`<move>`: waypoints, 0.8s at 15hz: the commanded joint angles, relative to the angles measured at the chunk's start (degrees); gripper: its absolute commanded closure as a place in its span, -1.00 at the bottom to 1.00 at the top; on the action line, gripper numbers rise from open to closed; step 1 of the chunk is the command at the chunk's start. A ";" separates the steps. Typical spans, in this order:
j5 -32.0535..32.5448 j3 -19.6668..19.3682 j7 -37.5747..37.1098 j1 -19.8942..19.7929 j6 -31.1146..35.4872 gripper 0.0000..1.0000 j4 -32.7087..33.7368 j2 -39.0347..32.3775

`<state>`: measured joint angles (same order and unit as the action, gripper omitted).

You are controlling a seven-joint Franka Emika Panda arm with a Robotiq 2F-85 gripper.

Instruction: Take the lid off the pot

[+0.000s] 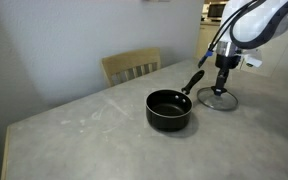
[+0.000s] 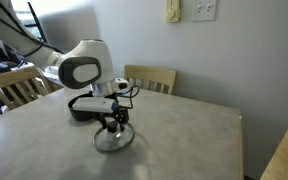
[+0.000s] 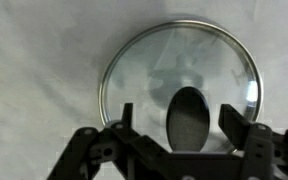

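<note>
The black pot stands uncovered on the grey table, its long handle pointing toward the back right. In an exterior view it is mostly hidden behind the arm. The clear glass lid with a metal rim lies flat on the table beside the pot, clear of it; it also shows in the other exterior view and the wrist view. My gripper hangs right over the lid. Its fingers are open on either side of the dark knob, with gaps on both sides.
A wooden chair stands at the table's far edge, and another chair at the side. The table edge runs close to a wall with switches.
</note>
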<state>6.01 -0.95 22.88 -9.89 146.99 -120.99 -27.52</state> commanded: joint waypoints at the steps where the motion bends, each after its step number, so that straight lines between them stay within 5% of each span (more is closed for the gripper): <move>1: -1.31 1.10 1.62 -1.29 0.39 -1.00 -1.17 2.43; 12: -7.98 2.34 4.77 -0.45 -7.05 -1.00 -3.95 16.16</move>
<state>0.51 0.86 25.15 -9.94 142.70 -122.44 -16.47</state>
